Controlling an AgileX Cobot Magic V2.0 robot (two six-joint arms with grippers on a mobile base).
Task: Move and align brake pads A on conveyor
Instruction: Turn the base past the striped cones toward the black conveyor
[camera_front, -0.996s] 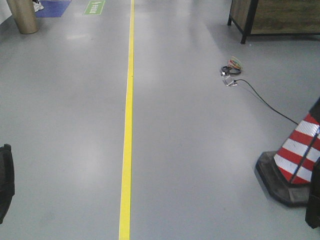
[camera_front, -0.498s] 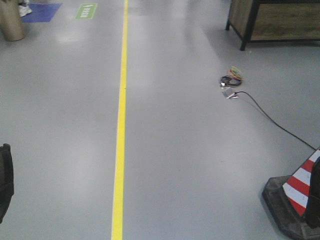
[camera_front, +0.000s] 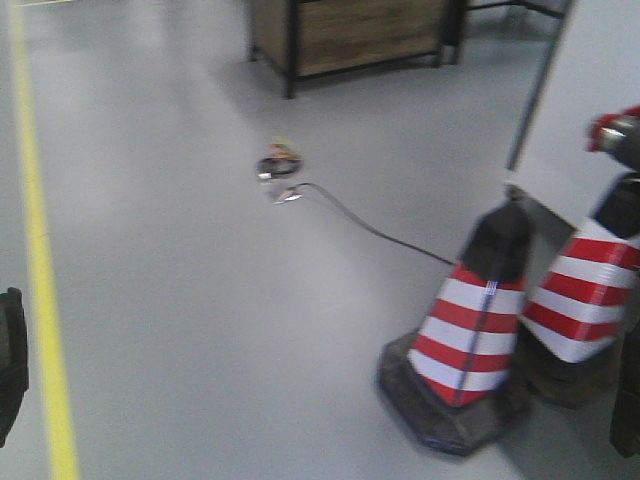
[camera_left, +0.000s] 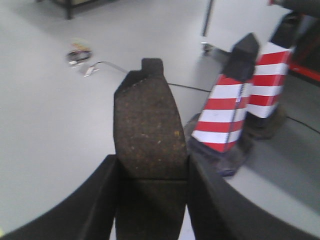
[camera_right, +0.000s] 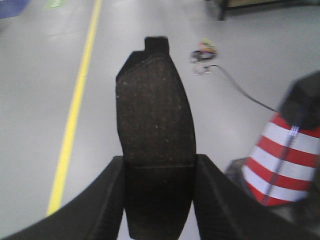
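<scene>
Swung rightward, the view now has two traffic cones (camera_front: 462, 330). Each gripper, left gripper (camera_left: 150, 195) and right gripper (camera_right: 157, 200), clamps one brake pad (camera_left: 149, 132) (camera_right: 156, 112), its long axis pointing away toward the cones.

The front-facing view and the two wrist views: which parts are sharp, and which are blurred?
Front-facing view: the background slightly smeared, the traffic cones soft-edged. Left wrist view: the brake pad in the left gripper shows clear grain; the cones behind are blurred. Right wrist view: the pad in the right gripper is sharp; the floor line is soft.
</scene>
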